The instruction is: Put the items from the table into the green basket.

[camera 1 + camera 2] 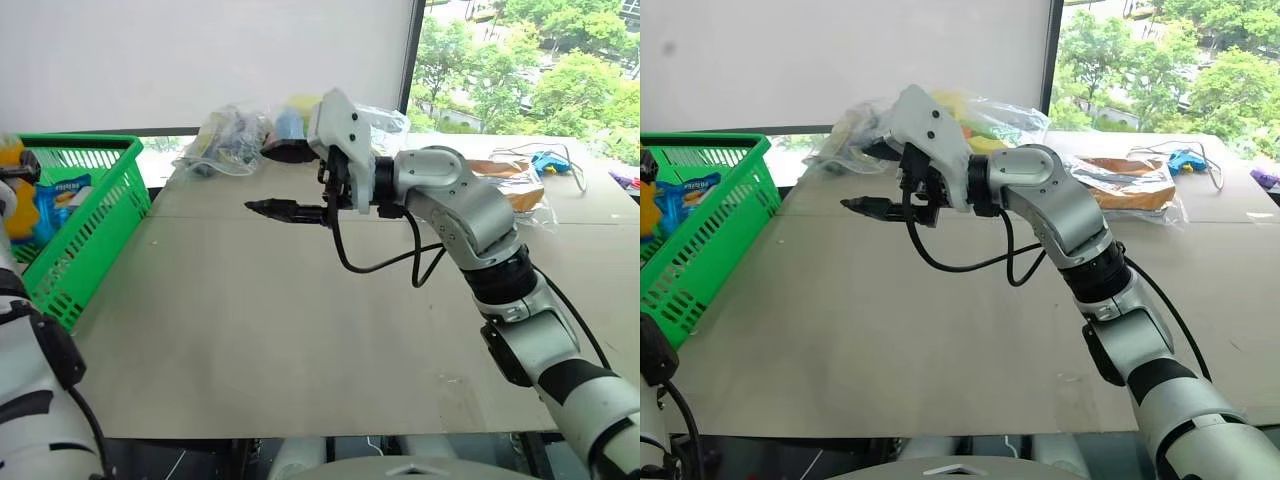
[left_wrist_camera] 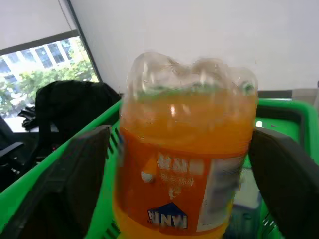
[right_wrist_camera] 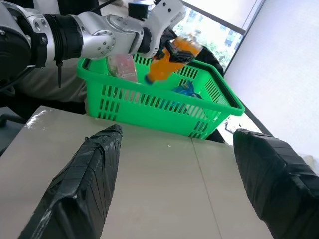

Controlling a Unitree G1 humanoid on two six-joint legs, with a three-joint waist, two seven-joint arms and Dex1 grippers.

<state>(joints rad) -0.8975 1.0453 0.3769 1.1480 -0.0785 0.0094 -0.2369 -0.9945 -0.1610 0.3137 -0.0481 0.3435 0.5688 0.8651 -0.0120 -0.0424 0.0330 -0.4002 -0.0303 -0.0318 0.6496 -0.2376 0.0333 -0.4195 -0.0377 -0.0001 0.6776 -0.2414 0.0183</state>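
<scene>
The orange drink bottle (image 2: 184, 164) hangs cap-down over the green basket (image 3: 159, 104), between the fingers of my left gripper (image 2: 182, 130). The fingers stand spread, with slim gaps on either side of the bottle, so they flank it without clamping. My right gripper (image 3: 174, 132) hovers level over the middle of the table (image 1: 250, 330), pointing toward the basket, open with nothing between its fingers. Inside the basket lie a blue packet (image 1: 55, 200) and a pink box (image 3: 122, 67).
Clear plastic bags of goods (image 1: 235, 135) are piled at the table's far edge behind my right gripper. Another bag with an orange-brown item (image 1: 515, 180) and a blue tool (image 1: 550, 160) lie at the back right. The basket stands off the table's left edge.
</scene>
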